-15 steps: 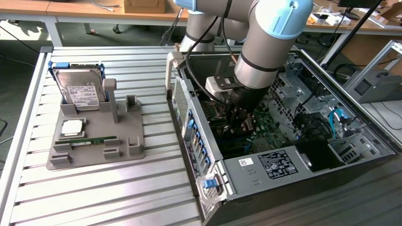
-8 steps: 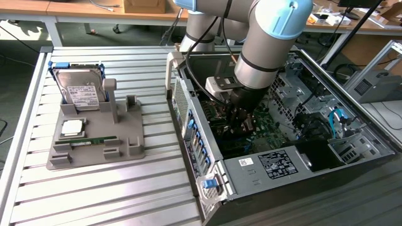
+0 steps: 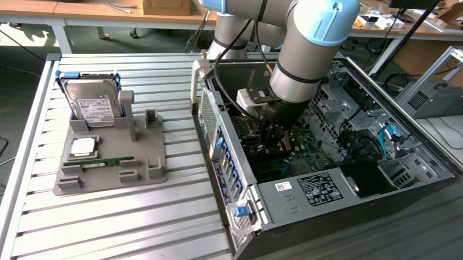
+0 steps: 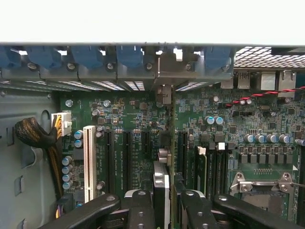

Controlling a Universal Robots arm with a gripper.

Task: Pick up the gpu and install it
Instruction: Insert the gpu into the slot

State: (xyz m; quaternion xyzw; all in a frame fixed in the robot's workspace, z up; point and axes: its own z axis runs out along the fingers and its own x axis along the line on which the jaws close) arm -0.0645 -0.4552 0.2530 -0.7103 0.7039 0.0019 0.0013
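The gripper (image 3: 278,142) is low inside the open computer case (image 3: 289,200), clenched on the gpu (image 4: 162,183), which stands on edge over the green motherboard (image 4: 138,124). The case lies on a slatted metal table (image 3: 108,216), beside a grey holder (image 3: 108,162) with a hard drive (image 3: 94,105). Behind are wooden desks (image 3: 101,13).

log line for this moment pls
stage: install | gripper: shut on gpu | gpu: held edge-on over the motherboard inside the open pc case | hard drive: on the grey holder
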